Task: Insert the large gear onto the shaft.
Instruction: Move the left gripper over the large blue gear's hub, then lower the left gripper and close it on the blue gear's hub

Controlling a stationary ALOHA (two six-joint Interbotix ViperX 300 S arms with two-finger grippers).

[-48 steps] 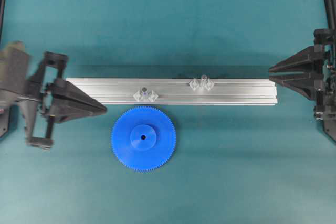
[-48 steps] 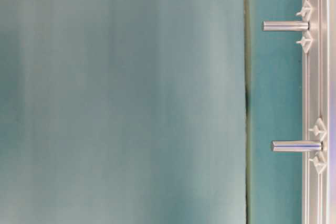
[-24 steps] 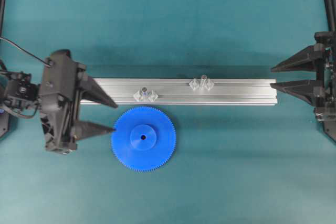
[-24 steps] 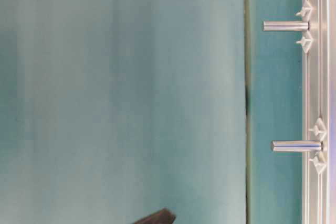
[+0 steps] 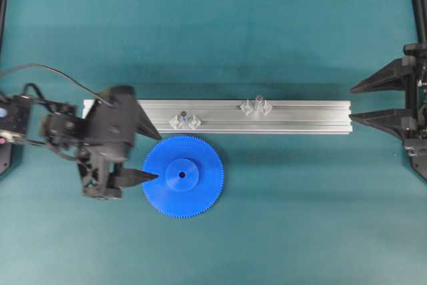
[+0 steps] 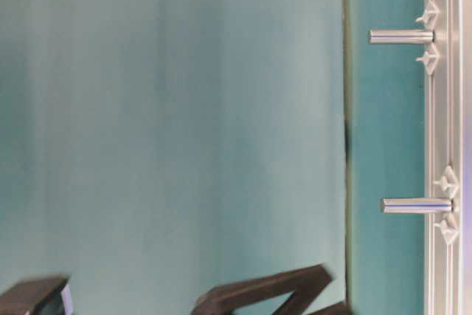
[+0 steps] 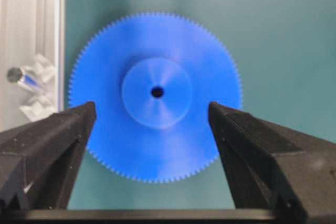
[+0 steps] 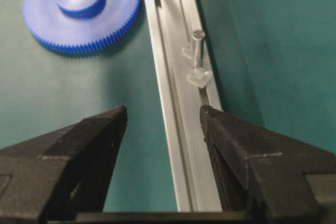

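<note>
The large gear (image 5: 183, 176) lies flat on the teal mat just in front of the rail, hub up. The shaft (image 5: 258, 103) stands on its winged bracket on the rail, right of the middle. My left gripper (image 5: 158, 157) is open at the gear's left rim, one fingertip over the teeth and the other over the rail's front edge. In the left wrist view the gear (image 7: 156, 95) fills the gap of the open gripper (image 7: 151, 107), untouched. My right gripper (image 5: 351, 104) is open at the rail's right end, empty. The right wrist view looks past that gripper (image 8: 164, 109) to the shaft (image 8: 197, 45).
The aluminium rail (image 5: 300, 117) runs left to right across the middle of the table. A dark-topped post (image 5: 184, 119) on a like bracket stands on it just behind the gear. Dark fingers (image 6: 273, 289) of the left gripper enter the table-level view at the bottom.
My left gripper has opened from shut and moved right, up to the gear's left rim. The right gripper has opened wider in place. The gear has not moved.
</note>
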